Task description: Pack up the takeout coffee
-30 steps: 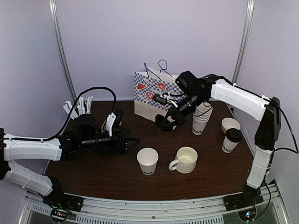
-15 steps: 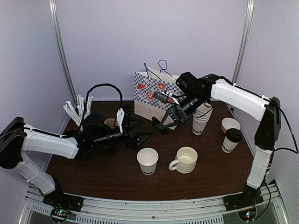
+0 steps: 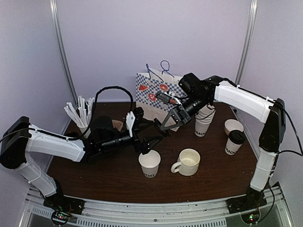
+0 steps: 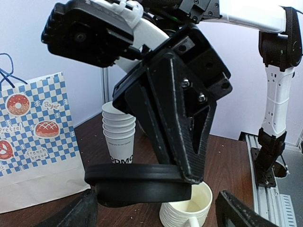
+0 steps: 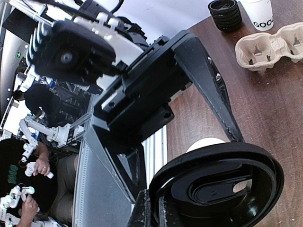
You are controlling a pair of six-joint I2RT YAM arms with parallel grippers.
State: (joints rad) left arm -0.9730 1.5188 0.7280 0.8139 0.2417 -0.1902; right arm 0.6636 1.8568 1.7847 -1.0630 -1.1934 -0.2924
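Right claw [image 3: 165, 126] clenches a black lid [image 4: 142, 182] by its rim between the released fingers of the left claw [image 3: 153, 140], near the uncovered cup [image 3: 149, 163] mid-desk; that thin pinch could let it slip.

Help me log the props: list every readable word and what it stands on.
"Bagel", "Pretzel", "French bread": checkered paper bag.
"DMO", partly hidden: stack of paper cups.
"GOO", cut off: white cup beside the lid stack.
Lidded cup print: "MO", cut off.
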